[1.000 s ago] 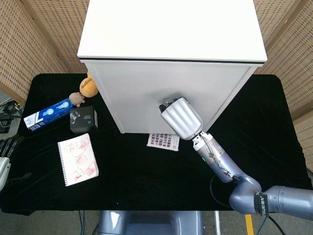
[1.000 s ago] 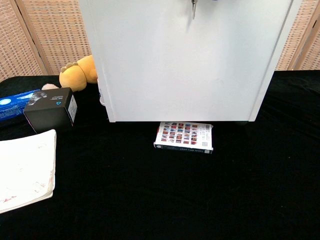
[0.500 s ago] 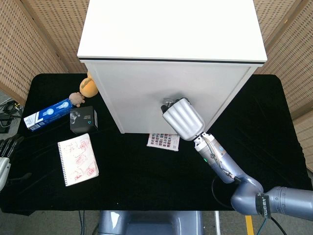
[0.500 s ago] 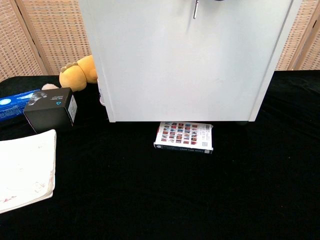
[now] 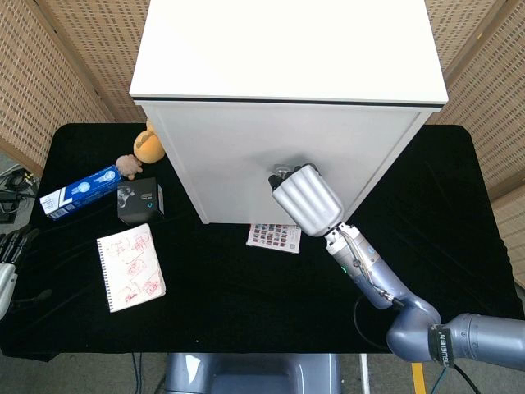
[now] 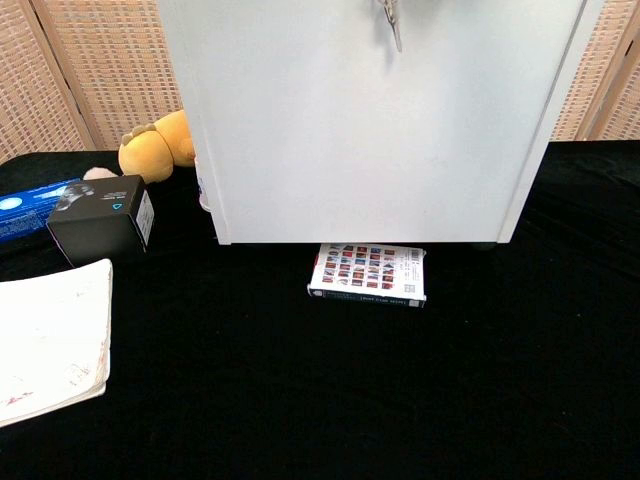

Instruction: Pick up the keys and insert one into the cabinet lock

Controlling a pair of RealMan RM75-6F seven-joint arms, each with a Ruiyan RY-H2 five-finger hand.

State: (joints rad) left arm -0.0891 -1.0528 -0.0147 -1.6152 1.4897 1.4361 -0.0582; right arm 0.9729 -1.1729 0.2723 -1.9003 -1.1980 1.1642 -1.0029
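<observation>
The white cabinet [image 5: 279,156] stands on the black table. My right hand [image 5: 305,199] is raised against the cabinet's front face, its ribbed back toward the head camera. A bit of metal [image 5: 281,173] shows at its fingertips where the lock sits; the lock itself is hidden. At the top edge of the chest view the keys [image 6: 392,24] dangle against the cabinet door [image 6: 380,130], and the hand holding them is cut off above the frame. My left hand [image 5: 10,256] hangs at the far left edge, off the table, holding nothing.
A picture-printed box [image 6: 367,275] lies at the cabinet's foot. To the left are a black box [image 6: 100,217], a blue carton [image 5: 80,190], a sketch notebook [image 5: 131,268] and a yellow plush toy [image 6: 157,146]. Wicker screens stand behind.
The right hand has shifted very slightly at the cabinet front. The dangling keys have swung a little and hang lower in the chest view. The left hand stays put.
</observation>
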